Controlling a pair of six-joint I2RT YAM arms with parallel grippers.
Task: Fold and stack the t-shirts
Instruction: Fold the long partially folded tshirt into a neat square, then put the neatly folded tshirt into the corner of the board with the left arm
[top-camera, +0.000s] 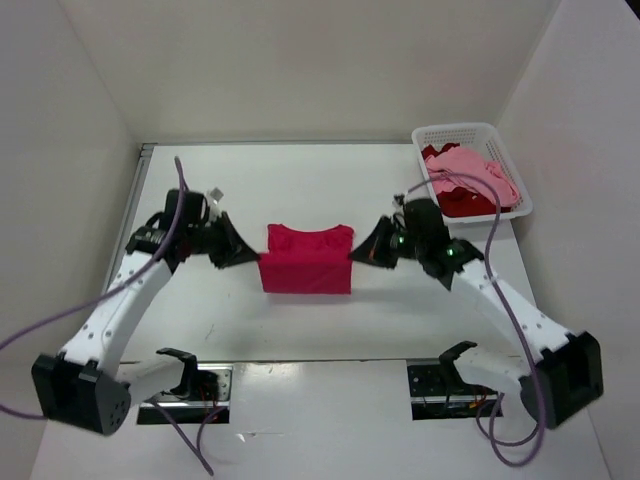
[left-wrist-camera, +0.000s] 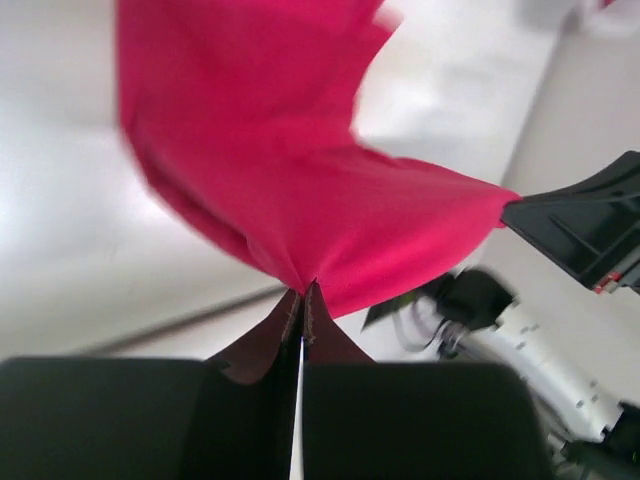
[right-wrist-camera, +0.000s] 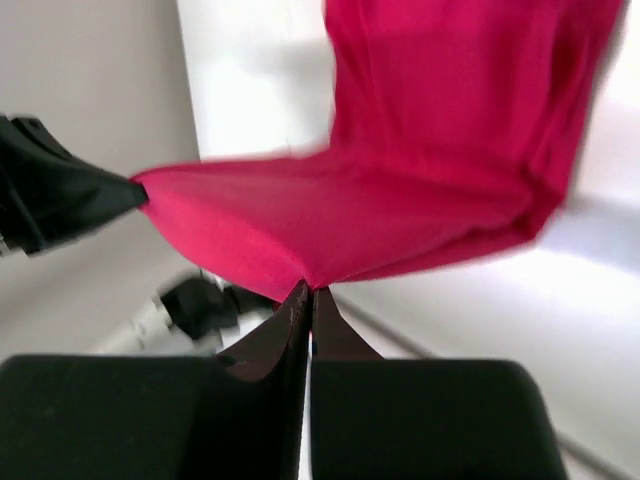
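White tabletop (top-camera: 300, 190), matte, boxed in by plain white walls (top-camera: 300, 60) at the back and on both sides. At the far right corner of the table I see a white perforated plastic basket (top-camera: 452, 129). A light pink cloth t-shirt (top-camera: 482, 170) is crumpled in it on top of a dark red cloth t-shirt (top-camera: 465, 204), and both bulge over the rim. The bright magenta-pink cloth t-shirt (top-camera: 307, 260) is at the middle of the table, between the two arms. From above it reads as a rough rectangle, neckline side toward the back wall. Both arms reach inward from their bases at the near edge, elbows out, wrists turned so the fingers point at each other across the shirt. The left gripper (top-camera: 252, 257) sits about midway along the shirt's left side. Its wrist view shows the jaws pressed together with a pinch of magenta cloth between the tips. The right gripper (top-camera: 357, 256) mirrors that about midway along the right side, jaws likewise closed tight on a pinch of the same cloth. The edge between the two pinches is pulled taut and straight, and the rest of the shirt drapes away from that edge toward both the front and the back. Wrist views are motion-blurred, so I can't tell how much of the shirt is off the table. Purple cables loop off both arms.
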